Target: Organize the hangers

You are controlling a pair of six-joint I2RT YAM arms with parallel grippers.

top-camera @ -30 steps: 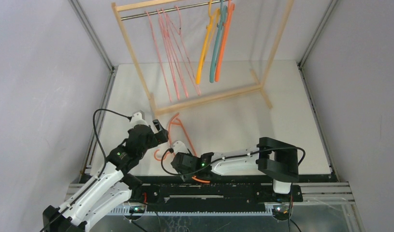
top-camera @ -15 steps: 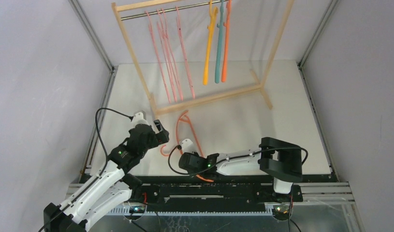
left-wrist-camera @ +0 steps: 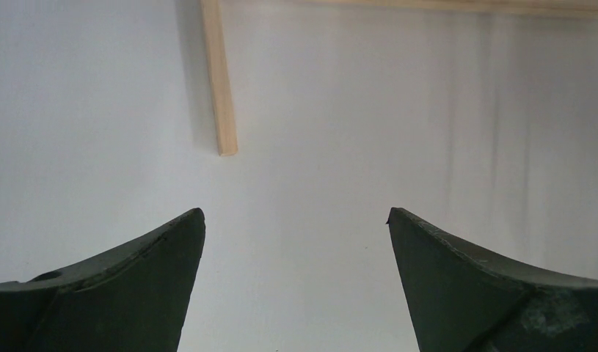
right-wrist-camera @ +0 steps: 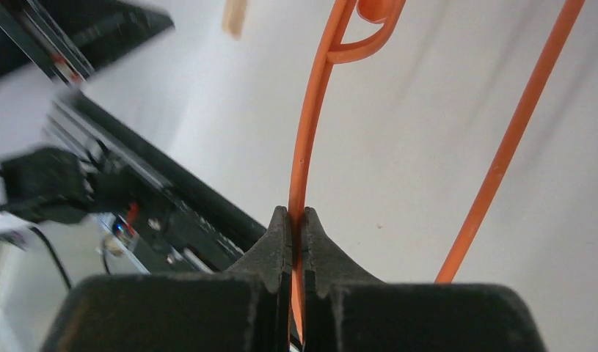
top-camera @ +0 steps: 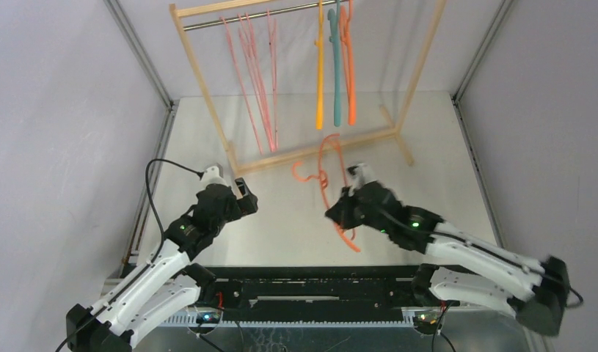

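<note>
My right gripper [top-camera: 340, 211] [right-wrist-camera: 296, 213] is shut on a thin orange hanger [top-camera: 326, 176] [right-wrist-camera: 312, 117], pinching one of its bars. The hanger is raised over the middle of the table, its hook toward the left. Several pale pink hangers [top-camera: 255, 81] hang on the rack's rod at the left. A yellow-orange hanger [top-camera: 319, 70], a teal hanger [top-camera: 337, 70] and another orange hanger [top-camera: 349, 70] hang at the right. At the left, my left gripper [top-camera: 244, 196] [left-wrist-camera: 296, 220] stands open over bare table with nothing between its fingers.
The tall wooden rack [top-camera: 318, 145] stands across the back of the table; one end of its foot [left-wrist-camera: 219, 88] lies just ahead of my left gripper. Grey walls close in the table on both sides. The black rail [top-camera: 318, 282] runs along the near edge.
My right arm has swung from the near centre out to the right, carrying the orange hanger off the table toward the rack. The hanging hangers have swung. My left arm has barely moved.
</note>
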